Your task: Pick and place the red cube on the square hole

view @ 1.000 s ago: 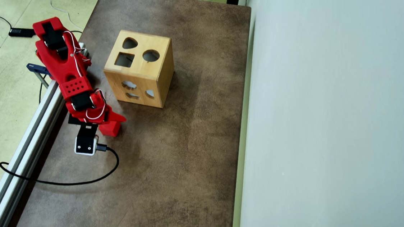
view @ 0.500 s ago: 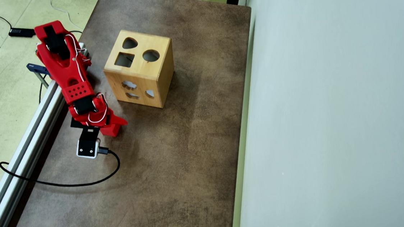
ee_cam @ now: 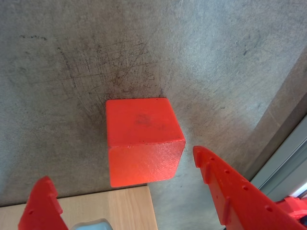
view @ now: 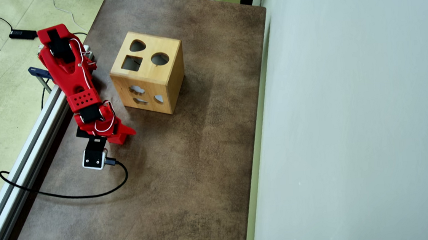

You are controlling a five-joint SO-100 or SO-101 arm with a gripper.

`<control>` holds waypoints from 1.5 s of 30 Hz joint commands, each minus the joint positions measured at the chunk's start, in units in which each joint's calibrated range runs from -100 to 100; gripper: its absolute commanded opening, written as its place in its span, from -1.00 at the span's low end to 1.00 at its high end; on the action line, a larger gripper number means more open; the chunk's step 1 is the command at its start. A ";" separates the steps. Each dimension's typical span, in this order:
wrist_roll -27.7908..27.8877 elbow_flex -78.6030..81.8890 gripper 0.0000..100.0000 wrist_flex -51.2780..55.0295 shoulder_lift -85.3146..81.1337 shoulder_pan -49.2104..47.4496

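Note:
The red cube (ee_cam: 143, 139) sits on the grey scratched table in the wrist view. My gripper (ee_cam: 121, 163) is open, with one red finger (ee_cam: 43, 206) at the lower left and the other (ee_cam: 230, 191) at the lower right. The cube lies between the two tips and slightly beyond them, and neither finger touches it. In the overhead view the gripper (view: 121, 133) points down at the table, left of and below the wooden box (view: 147, 73), and the cube is partly hidden under the arm. The square hole (view: 132, 62) is on the box's top face.
A wooden box face (ee_cam: 124, 206) with a pale blue shape (ee_cam: 93, 225) fills the bottom edge of the wrist view. An aluminium rail (view: 29, 149) runs along the table's left edge. A black cable (view: 71, 195) loops from the wrist camera. A wall (view: 352, 124) is on the right.

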 commanded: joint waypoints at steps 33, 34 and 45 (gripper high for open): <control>-0.24 -1.96 -0.95 -0.63 -0.83 -0.25; -0.24 -2.05 -0.95 -0.63 -1.00 -0.25; -0.24 -2.14 -0.92 0.33 -7.03 -0.18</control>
